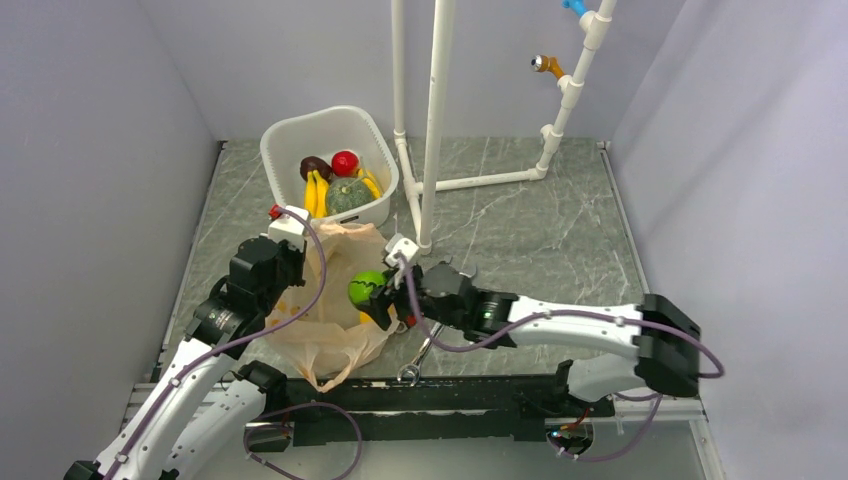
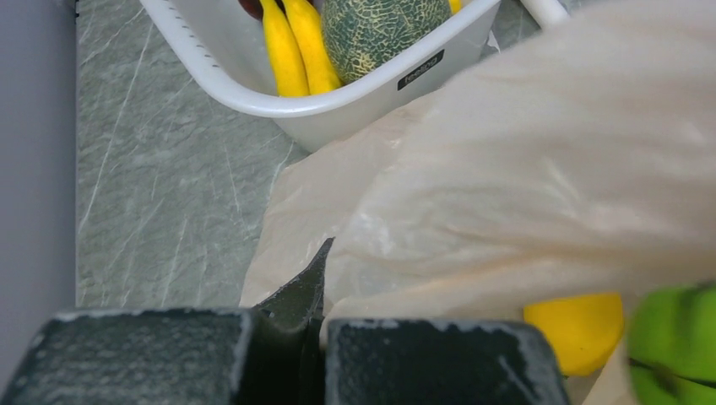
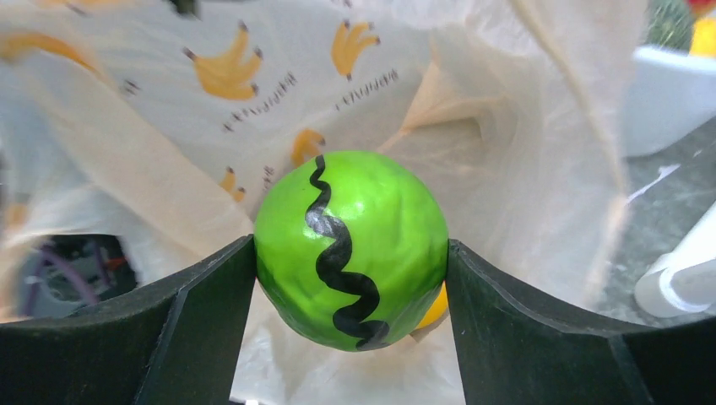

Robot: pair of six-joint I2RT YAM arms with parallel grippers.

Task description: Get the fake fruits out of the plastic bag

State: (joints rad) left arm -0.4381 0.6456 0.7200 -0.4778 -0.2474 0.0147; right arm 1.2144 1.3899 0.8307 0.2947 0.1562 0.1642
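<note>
Green with a dark wavy stripe, the striped ball (image 3: 350, 249) is clamped between the fingers of my right hand (image 1: 372, 298), at the mouth of the plastic bag (image 2: 540, 169). My left hand (image 2: 321, 287) is pinched shut on the bag's edge. The banana bunch (image 1: 316, 192) and squash (image 1: 347, 196) already lie in the white tub (image 1: 285, 140). The yellow-orange ball (image 2: 576, 329) is inside the bag, so I judge the job roughly half done.

The bag (image 1: 330, 335) is thin, crinkly, translucent plastic; the green ball (image 3: 350, 249) is glossy and smooth; the tub (image 2: 380, 93) is rigid white plastic.
</note>
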